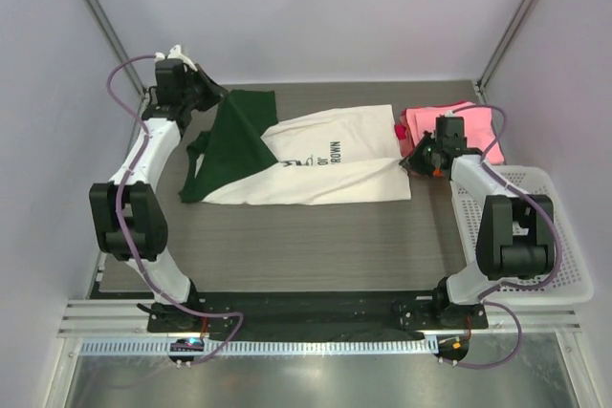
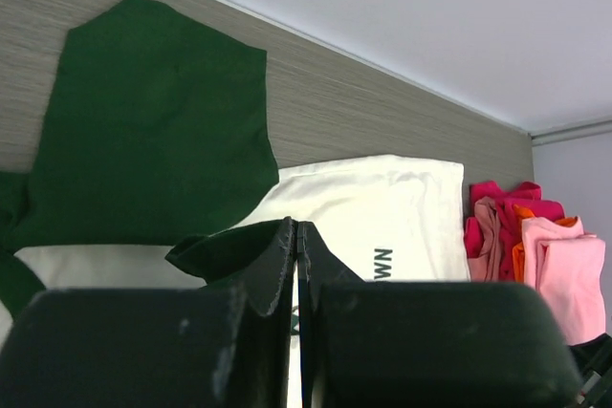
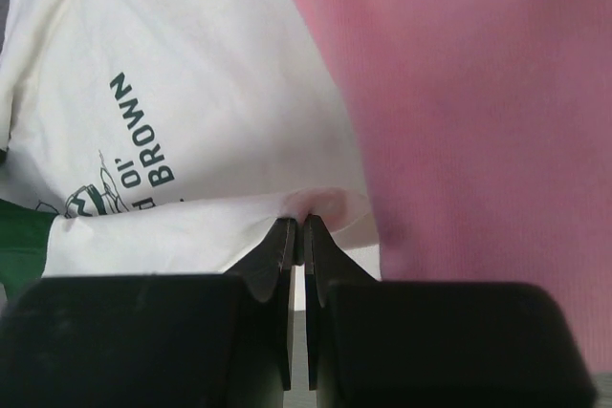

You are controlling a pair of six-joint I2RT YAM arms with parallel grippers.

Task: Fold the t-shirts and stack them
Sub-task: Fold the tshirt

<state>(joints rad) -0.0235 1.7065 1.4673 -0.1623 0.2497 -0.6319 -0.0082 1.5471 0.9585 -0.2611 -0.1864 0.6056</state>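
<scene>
The cream-white t-shirt [image 1: 325, 160] with dark green sleeves lies spread across the middle of the table, its "BROWN" print facing up. It also shows in the left wrist view [image 2: 382, 207] and the right wrist view [image 3: 191, 64]. My left gripper [image 1: 208, 95] is at the far left, shut on a fold of the green sleeve [image 2: 220, 250]; the rest of the sleeve [image 2: 153, 131] slopes down to the table. My right gripper [image 1: 413, 161] is shut on the shirt's right edge [image 3: 316, 205]. The folded pink, red and orange shirts [image 1: 459, 126] are stacked at the far right, also seen in the left wrist view [image 2: 535, 246].
A white mesh basket [image 1: 535, 236] stands at the right edge of the table beside the right arm. The pink shirt [image 3: 478, 121] lies right under and beside my right gripper. The enclosure's walls close in the back and sides.
</scene>
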